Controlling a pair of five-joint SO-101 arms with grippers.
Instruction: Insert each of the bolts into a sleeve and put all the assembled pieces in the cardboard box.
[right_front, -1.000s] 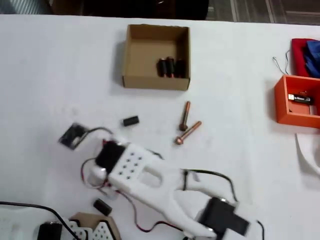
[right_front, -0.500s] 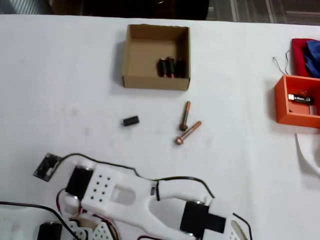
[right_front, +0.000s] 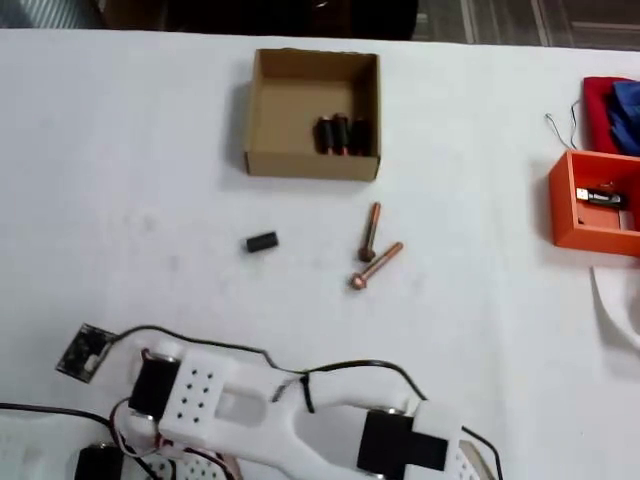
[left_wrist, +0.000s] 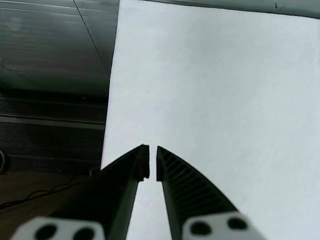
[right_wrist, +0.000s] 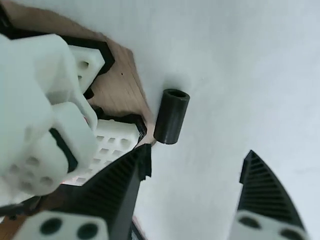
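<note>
In the cardboard box (right_front: 312, 166), dark pieces (right_front: 343, 134) sit packed together, count unclear.

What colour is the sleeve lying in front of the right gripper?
Black; the sleeve shows best in the right wrist view.

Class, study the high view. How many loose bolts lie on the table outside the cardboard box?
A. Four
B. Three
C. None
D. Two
D: one bolt and a second bolt lie on the table, on the near side of the cardboard box.
</note>
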